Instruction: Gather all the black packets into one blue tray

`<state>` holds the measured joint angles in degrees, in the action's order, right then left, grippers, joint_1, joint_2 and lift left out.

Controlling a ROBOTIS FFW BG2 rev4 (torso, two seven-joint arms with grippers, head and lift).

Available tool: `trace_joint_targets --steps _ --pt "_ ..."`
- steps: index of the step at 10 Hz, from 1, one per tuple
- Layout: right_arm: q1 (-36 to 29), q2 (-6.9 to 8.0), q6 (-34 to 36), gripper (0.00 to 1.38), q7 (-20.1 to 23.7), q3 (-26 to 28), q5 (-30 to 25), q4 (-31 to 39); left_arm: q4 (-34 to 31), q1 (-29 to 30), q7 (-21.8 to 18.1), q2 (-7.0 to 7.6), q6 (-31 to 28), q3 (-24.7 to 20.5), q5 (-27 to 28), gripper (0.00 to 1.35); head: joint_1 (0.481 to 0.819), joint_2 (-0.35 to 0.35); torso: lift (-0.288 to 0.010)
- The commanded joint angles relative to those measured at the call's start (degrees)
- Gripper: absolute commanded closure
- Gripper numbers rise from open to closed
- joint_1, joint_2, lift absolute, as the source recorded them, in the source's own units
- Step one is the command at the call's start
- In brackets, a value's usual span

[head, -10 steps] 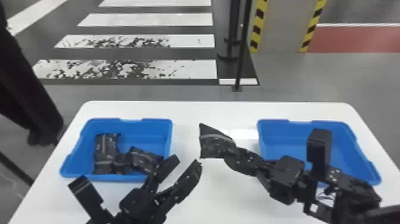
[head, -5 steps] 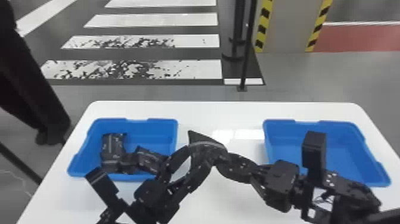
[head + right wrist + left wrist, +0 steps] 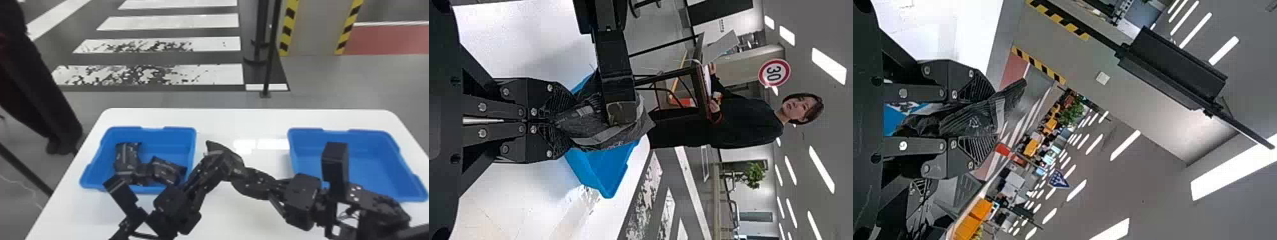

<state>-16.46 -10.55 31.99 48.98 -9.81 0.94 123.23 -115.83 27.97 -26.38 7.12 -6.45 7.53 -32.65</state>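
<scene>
Above the white, round-cornered tabletop (image 3: 255, 119), between the trays, the right claw (image 3: 241, 177) pinches one end of a glossy black plastic packet (image 3: 234, 156); the left claw (image 3: 222, 162) is closing on it. More black packets (image 3: 127, 156) lie toward the near side of the left blue plastic tray (image 3: 169, 137). Tabletop separates it from the right blue plastic tray (image 3: 306, 140), near the right edge.

Packets (image 3: 127, 158) in left tray (image 3: 172, 138), right tray (image 3: 360, 143) across — both on table (image 3: 239, 121), another packet (image 3: 223, 147) between trays
</scene>
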Motion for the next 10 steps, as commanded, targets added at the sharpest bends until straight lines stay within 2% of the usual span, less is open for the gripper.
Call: trace_joint_targets --steps 1,3,5,6,7,10 --pt "0.01 0.0 0.21 1.27 0.06 -0.01 -0.03 -0.12 0.02 -0.27 -0.17 0.26 0.69 0.01 1.35 1.21 0.695 0.079 -0.11" --pt "0.15 0.0 0.77 1.25 0.15 -0.01 -0.03 -0.26 0.02 -0.97 -0.25 0.87 3.36 0.7 1.92 1.21 0.695 0.08 -0.11" --pt "0.29 0.0 2.46 0.46 0.24 0.79 0.88 -0.68 0.02 -0.55 -0.25 0.7 4.77 -0.44 2.95 1.21 0.695 0.083 -0.11" --pt "0.15 0.09 2.46 0.2 0.24 1.59 1.23 -1.1 0.02 -0.13 -0.25 0.61 5.19 -1.24 3.06 1.21 0.695 0.085 -0.11" --pt "0.29 0.35 2.46 0.09 0.24 3.19 1.34 -1.81 0.02 0.15 -0.25 0.61 6.03 -2.04 3.06 1.21 0.695 0.089 -0.11" --pt "1.84 0.53 1.62 0.1 0.15 9.7 1.11 -4.62 -0.12 1.56 -0.96 0.7 8.14 -6.96 3.75 1.21 0.695 0.073 -0.11"
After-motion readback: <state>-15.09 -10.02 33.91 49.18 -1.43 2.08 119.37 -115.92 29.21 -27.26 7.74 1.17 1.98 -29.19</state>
